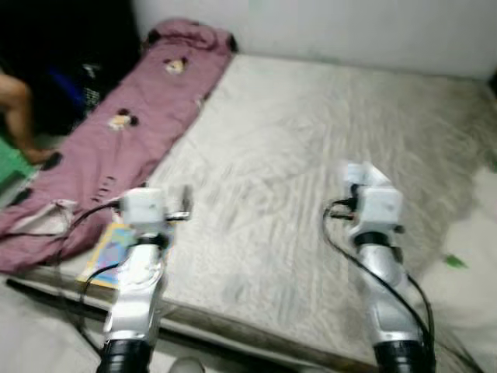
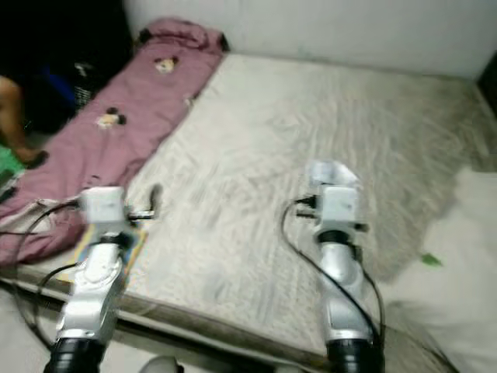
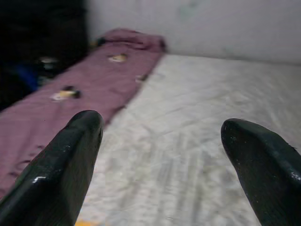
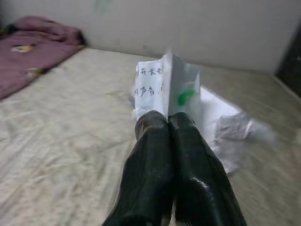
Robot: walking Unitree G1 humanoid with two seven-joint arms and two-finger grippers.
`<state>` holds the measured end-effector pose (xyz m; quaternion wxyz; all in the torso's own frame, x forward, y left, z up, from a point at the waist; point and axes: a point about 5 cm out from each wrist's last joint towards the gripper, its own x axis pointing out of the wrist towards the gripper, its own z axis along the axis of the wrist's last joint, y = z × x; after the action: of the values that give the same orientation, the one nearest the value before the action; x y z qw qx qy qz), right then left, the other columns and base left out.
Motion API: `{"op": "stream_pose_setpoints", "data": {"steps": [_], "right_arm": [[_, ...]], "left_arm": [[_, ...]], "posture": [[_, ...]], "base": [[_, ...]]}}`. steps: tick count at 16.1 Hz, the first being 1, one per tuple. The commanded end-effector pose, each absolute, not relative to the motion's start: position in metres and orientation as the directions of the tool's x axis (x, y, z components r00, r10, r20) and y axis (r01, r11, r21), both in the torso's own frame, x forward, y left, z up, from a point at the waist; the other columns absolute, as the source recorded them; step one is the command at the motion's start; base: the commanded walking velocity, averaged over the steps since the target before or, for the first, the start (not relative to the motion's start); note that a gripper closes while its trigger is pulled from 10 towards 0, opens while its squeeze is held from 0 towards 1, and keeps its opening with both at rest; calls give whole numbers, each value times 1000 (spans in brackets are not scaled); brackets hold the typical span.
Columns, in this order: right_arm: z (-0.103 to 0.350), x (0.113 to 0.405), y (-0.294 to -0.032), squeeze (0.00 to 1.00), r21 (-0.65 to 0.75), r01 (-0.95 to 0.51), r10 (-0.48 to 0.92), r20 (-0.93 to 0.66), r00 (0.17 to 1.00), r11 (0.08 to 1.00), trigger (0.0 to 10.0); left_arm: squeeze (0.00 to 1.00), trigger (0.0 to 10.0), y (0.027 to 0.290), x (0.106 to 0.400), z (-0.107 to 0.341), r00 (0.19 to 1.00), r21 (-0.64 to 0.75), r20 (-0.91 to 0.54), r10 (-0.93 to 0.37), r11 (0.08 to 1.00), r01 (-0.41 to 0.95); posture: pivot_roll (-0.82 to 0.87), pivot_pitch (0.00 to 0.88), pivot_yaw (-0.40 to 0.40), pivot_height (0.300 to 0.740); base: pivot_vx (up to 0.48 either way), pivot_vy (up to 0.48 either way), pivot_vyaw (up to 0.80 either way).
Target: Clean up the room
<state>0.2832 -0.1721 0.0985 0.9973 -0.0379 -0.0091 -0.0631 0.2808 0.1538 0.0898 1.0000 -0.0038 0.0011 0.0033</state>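
Pinching printed paper (image 4: 162,84), right end effector (image 4: 168,123)

Mattress (image 1: 311,148): pale beige-grey, faint quilted line pattern.
Blanket (image 1: 132,132): dusty mauve-purple, small cartoon motifs in yellow, black, white.
Book (image 1: 109,252) at mattress edge: yellow border, blue-pink cover.
Paper packet (image 4: 176,94): white, dark handwritten characters, green spot.
Arms: silver, white wrist housings, black cables.
Fingers (image 3: 61,174): glossy black.
Wall (image 1: 326,27): off-white.

Dim, flat indoor light, motion blur throughout, dark upper-left corner, soft wrist views
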Motion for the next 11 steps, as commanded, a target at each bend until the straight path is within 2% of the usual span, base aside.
{"op": "stream_pose_setpoints", "data": {"steps": [1, 6, 11], "right_arm": [[104, 288, -157, 0, -51, 86, -84, 42, 996, 995, 10000], [99, 289, -151, 0, -41, 51, -50, 17, 999, 998, 10000], [98, 290, -148, 0, -39, 37, -37, 11, 999, 999, 10000]], "left_arm": [[0, 10000, 170, 275, 84, 998, 6, -26, 53, 999, -53], [0, 10000, 169, 274, 82, 998, -7, -39, 50, 999, -51], [0, 10000, 167, 274, 82, 998, -17, -44, 49, 999, -50]], "posture": [[27, 0, 20, 740], [32, 0, 9, 740], [29, 0, 9, 740]], "base": [[0, 0, 0], [0, 0, 0], [0, 451, 0]]}}
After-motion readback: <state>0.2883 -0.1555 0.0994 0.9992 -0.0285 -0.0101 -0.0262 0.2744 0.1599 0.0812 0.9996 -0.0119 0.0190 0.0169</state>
